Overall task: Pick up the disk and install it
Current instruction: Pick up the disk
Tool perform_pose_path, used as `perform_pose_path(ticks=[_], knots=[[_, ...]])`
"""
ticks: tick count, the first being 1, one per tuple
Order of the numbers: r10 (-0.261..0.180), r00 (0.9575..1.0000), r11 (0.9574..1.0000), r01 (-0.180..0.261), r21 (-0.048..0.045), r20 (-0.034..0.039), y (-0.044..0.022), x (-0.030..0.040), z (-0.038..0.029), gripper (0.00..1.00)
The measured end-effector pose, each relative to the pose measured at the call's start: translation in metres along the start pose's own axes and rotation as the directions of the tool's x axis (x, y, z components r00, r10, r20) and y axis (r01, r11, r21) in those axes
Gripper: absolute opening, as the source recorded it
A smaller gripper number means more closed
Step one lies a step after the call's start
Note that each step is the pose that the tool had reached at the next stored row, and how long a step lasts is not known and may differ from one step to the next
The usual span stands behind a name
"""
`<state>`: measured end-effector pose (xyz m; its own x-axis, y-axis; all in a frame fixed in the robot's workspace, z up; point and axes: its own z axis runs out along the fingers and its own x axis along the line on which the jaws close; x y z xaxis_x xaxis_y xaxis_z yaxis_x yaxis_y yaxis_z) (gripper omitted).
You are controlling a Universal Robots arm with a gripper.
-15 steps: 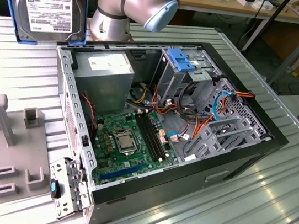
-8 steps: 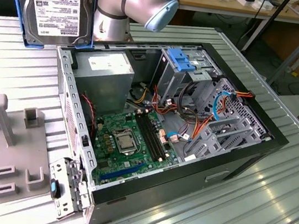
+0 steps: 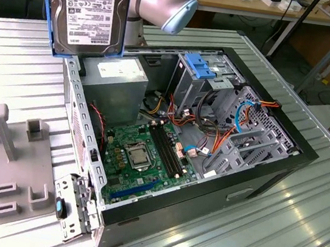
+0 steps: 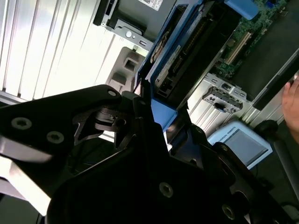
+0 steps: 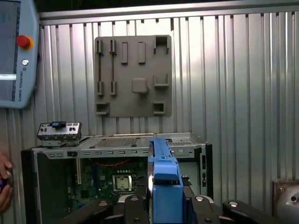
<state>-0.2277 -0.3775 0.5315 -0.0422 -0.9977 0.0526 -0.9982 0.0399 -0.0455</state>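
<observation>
The ribbed metal table (image 3: pixel 272 237) carries the open computer case (image 3: pixel 202 210), and a drive cage (image 3: pixel 189 90) with a blue latch sits at about one o'clock inside it. The disk (image 3: pixel 89 8) hangs upright in the air at eleven o'clock in the exterior view, above the case's far corner, label side showing. The gripper (image 4: pixel 163 114) pinches it by the blue rails, apparently at one end, though the black fingers hide the contact. Carrying it well calls for an even squeeze, the disk kept square and clear of the case rim and the orange cables (image 3: pixel 260 103).
</observation>
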Motion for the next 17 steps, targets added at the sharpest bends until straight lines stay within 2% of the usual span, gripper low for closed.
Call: perform_pose_path(ticks=[5,7,9,17], knots=[[0.001,1.0,1.0,-0.001,0.0002,-0.0098,-0.0043,0.0067,0.0013,0.37],[0.002,0.9999,1.0,-0.002,0.0004,-0.0112,-0.0068,0.0079,0.0021,0.37],[0.003,0.9999,1.0,-0.002,0.0006,-0.0156,-0.0131,0.0083,0.0033,0.37],[0.003,0.9991,1.0,-0.003,0.0017,-0.0433,-0.0436,0.007,0.0067,0.37]])
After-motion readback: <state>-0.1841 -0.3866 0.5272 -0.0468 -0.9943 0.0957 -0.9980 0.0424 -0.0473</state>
